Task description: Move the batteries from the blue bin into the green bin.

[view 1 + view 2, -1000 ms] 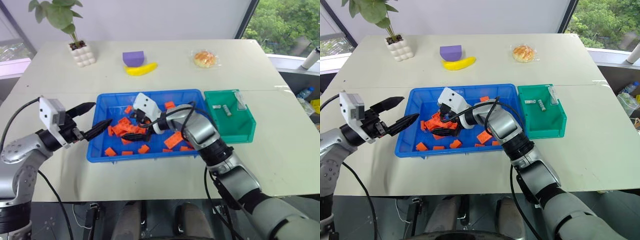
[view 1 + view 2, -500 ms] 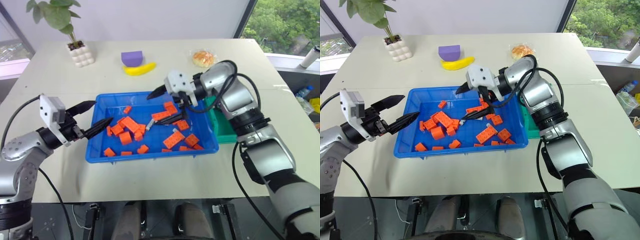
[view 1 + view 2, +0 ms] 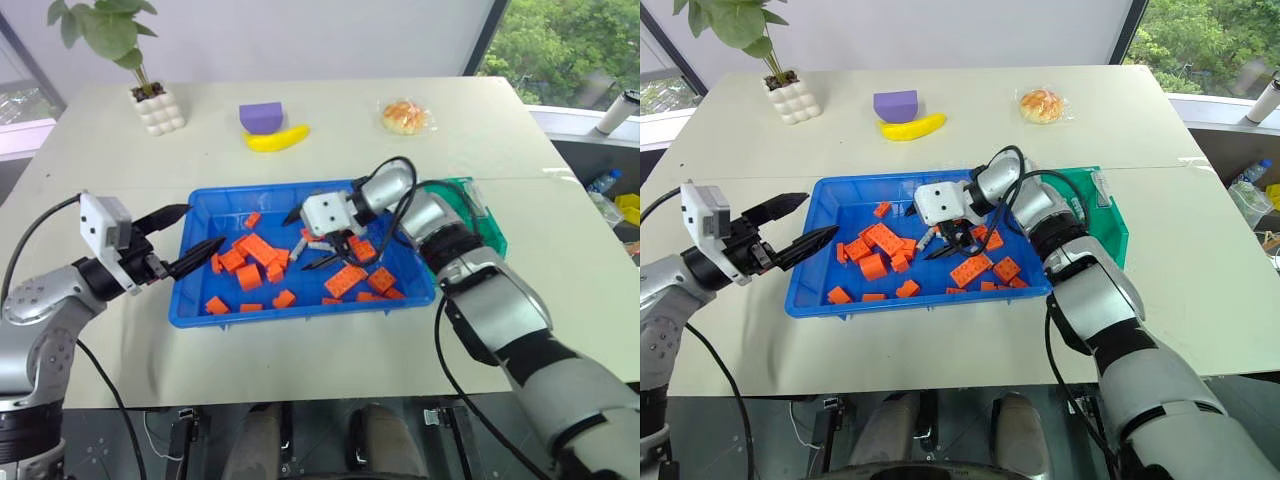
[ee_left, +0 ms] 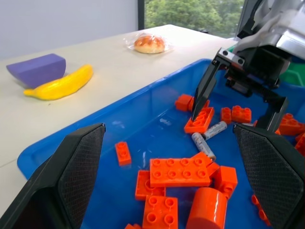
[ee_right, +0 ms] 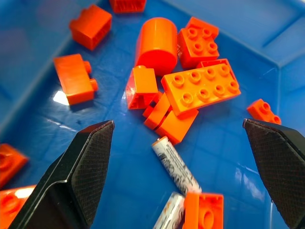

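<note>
The blue bin [image 3: 300, 315] lies in front of me on the table, holding many orange blocks [image 3: 250, 275]. Two batteries [image 5: 175, 167] lie near its middle, end to end and partly under a block [image 4: 202, 145]. My right gripper [image 3: 300, 243] hangs open just above them, its fingers spread to either side, touching nothing. My left gripper [image 3: 206, 225] is open and empty over the bin's left rim, pointing in at the blocks. The green bin [image 3: 487, 225] sits against the blue bin's right side, partly hidden behind my right arm.
At the back of the table stand a plant in a white pot [image 3: 160, 105], a purple block [image 3: 263, 116], a banana [image 3: 277, 139] and a wrapped bun [image 3: 405, 117]. The table's right edge is near the green bin.
My right gripper lifted off the blocks at the bin's left-centre, swung up toward the far right, then dropped and rolled to hang over the batteries. The left gripper stayed still.
</note>
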Available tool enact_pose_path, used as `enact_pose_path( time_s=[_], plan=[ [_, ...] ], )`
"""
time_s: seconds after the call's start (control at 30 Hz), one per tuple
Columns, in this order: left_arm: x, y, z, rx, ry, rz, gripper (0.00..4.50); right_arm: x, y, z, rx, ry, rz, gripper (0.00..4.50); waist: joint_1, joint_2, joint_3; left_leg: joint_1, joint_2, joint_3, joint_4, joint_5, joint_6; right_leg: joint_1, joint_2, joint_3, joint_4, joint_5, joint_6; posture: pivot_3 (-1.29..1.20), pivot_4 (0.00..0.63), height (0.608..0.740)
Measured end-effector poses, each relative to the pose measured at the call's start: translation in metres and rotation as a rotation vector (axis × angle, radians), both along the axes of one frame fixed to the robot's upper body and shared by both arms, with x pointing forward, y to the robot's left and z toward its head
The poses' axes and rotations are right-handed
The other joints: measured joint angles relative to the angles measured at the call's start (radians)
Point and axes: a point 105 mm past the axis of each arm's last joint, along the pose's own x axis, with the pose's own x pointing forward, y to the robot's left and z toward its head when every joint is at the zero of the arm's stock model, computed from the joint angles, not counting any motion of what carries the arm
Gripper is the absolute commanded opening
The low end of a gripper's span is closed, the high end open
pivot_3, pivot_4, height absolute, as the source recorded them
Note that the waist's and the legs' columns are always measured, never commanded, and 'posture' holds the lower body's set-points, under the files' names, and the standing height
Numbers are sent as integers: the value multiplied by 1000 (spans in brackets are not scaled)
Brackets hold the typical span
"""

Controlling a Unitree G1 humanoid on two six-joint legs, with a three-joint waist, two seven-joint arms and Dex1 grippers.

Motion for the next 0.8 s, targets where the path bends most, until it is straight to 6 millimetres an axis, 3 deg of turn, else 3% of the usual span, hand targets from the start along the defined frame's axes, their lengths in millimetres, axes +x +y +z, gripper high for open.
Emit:
enact_pose_path(
  time_s=[0.27, 0.8],
  plan=[
    [-1, 0, -2, -7, 1, 15, 4500, 3, -2, -24, -109, -13, -1, 4453, -3, 0, 0, 0, 0, 0, 0, 0, 0, 0, 0, 0, 0, 0, 0, 0, 150, 739],
    [-1, -3, 0, -22, -18, 54, 4500, 3, 11, -20, -252, -43, 43, 4453, -3, 0, 0, 2, 0, 0, -1, 0, 0, 1, 0, 0, 0, 0, 0, 0, 150, 739]
  ],
)
